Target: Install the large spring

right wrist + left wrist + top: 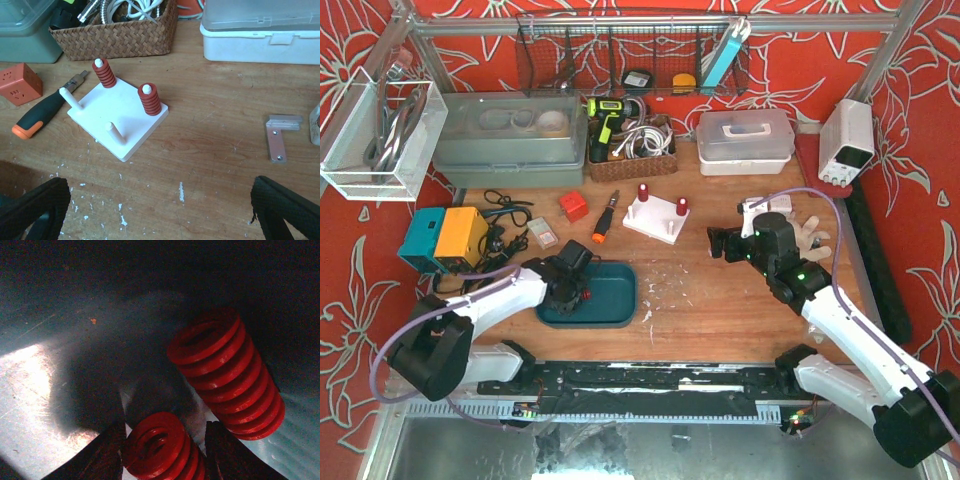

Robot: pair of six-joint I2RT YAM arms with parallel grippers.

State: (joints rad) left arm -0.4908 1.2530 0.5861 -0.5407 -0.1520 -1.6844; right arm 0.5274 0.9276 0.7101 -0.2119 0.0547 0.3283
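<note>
Two red springs lie in the teal tray (pixel 618 300). In the left wrist view the wider spring (pixel 227 372) lies on the tray floor (pixel 60 385) to the upper right. A narrower spring (pixel 157 447) lies between my left gripper's (pixel 165 450) dark fingers (pixel 107 455), with a small gap at the right finger. My left gripper (pixel 578 292) is down in the tray. The white peg board (pixel 120 117) carries red springs on its two far pegs (pixel 103 74) and has two bare pegs (pixel 114 132). My right gripper (pixel 160 210) is wide open and empty above the table, near the board (pixel 660 220).
An orange-handled screwdriver (pixel 47 112) and a red cube (pixel 17 82) lie left of the board. A wicker basket (pixel 120 37) and a white lidded box (pixel 260 30) stand behind it. A metal bracket (pixel 277 135) lies at the right. A blue-yellow box (pixel 445 237) stands far left.
</note>
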